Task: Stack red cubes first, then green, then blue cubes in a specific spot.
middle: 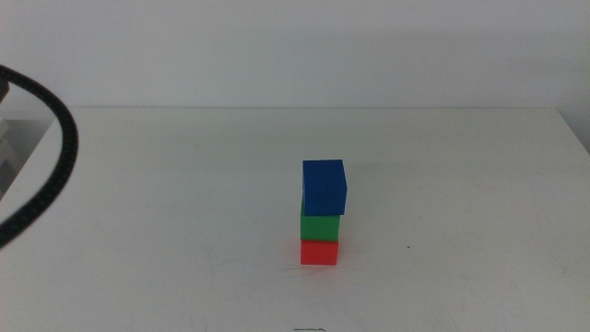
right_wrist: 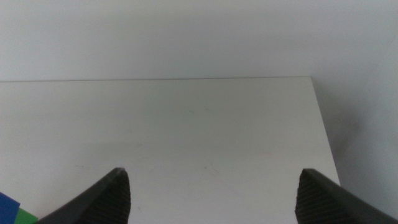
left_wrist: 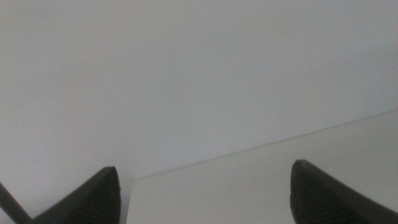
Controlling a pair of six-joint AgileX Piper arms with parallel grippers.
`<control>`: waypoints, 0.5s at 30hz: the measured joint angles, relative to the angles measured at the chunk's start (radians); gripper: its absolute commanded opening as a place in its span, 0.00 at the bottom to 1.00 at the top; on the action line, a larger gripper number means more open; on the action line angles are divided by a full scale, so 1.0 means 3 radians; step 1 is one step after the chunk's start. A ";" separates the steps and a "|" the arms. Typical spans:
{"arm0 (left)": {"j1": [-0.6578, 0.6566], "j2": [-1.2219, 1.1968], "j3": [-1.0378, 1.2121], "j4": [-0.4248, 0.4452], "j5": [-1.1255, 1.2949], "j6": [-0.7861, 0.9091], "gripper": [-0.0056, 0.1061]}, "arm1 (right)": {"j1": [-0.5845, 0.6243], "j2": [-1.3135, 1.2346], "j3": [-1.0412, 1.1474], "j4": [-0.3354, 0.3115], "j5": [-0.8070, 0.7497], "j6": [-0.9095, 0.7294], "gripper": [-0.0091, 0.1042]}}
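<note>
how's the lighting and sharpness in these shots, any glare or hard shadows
Middle view: soft even light, no glare, only a faint shadow by the small matte red cube, green cube and dark-blue cube; sharp. Left wrist view: flat and hazy, left gripper open, jaw edges soft. Right wrist view: even light, white tabletop slightly washed out, right gripper open.

Only a bit of the left arm, with its black cable, is showing in the middle view; both grippers are sitting out of that frame. Left parallel gripper with two dark textured jaws (left_wrist: 205,193) is showing only in its own wrist view, jaws standing wide apart, nothing between them, tips hanging above the surface. Right parallel gripper with dark ribbed jaws (right_wrist: 214,196) is likewise spread wide, gripping nothing, hovering with its tips clear of the surface.
</note>
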 measured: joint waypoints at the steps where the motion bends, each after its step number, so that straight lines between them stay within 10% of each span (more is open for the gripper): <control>1: 0.0000 -0.0008 0.0013 0.0000 -0.0004 0.0000 0.89 | 0.0000 -0.0003 0.0010 -0.0004 -0.0012 0.0000 0.68; 15: 0.0000 -0.0706 0.1028 -0.0502 -0.0554 -0.0004 0.89 | 0.0000 -0.1337 0.2313 -0.0161 -0.2186 0.0000 0.68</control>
